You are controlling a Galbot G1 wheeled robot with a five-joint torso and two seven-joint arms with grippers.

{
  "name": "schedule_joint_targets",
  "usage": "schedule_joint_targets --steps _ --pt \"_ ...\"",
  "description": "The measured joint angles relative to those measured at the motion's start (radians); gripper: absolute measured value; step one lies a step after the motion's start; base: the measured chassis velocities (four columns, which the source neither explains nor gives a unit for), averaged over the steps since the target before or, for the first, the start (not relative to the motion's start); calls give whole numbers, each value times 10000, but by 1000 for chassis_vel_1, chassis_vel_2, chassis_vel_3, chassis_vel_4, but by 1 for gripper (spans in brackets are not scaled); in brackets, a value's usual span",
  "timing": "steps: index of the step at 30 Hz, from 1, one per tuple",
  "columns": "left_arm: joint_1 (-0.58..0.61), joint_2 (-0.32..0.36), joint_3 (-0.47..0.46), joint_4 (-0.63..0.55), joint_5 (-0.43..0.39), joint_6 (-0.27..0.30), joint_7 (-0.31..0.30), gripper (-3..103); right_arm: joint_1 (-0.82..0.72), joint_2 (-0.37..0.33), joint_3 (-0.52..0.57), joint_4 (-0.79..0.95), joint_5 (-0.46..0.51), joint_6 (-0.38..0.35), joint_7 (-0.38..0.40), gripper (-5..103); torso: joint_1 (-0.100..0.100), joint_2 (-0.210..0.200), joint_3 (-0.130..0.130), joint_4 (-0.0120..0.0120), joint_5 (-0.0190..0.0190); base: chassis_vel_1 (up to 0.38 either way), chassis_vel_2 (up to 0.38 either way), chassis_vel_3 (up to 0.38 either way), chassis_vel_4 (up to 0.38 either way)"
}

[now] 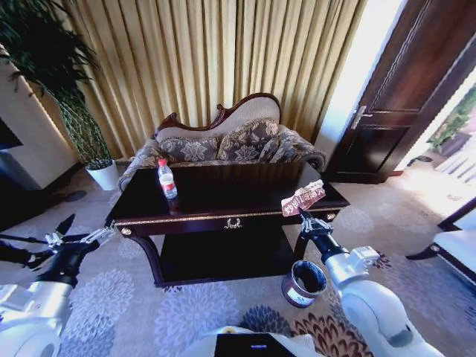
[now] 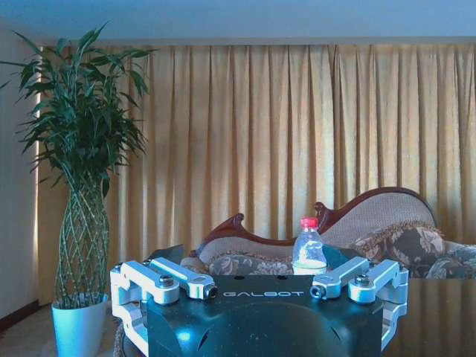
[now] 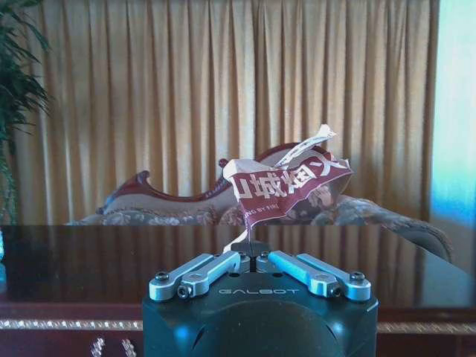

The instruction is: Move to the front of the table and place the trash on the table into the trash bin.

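- Holding the wrapper pinched in the right tool, just above the bench's right front corner.
- Trash bin sits on the floor almost straight below, so the drop is basically down.
- Left tool hangs released off the left corner; bottle stands on that side.

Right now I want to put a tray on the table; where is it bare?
The table is bare between the bottle and the wrapper. The right front corner is crowded: the right gripper holds the wrapper there, above the bin.
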Motion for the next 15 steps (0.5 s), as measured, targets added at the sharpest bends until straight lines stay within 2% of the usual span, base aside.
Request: schedule_joint_targets --steps 7,15 --pt "-33 -49 11 0 13 -19 2 100 106 130 28 -1568 -191 -1 3 0 10 -7 5 2 3 0 0 0 0" --pt "-32 -199 -4 0 8 -74 18 100 521 256 41 -4369 -501 -135 55 0 6 -4 3 0 1 0 0 0 0"
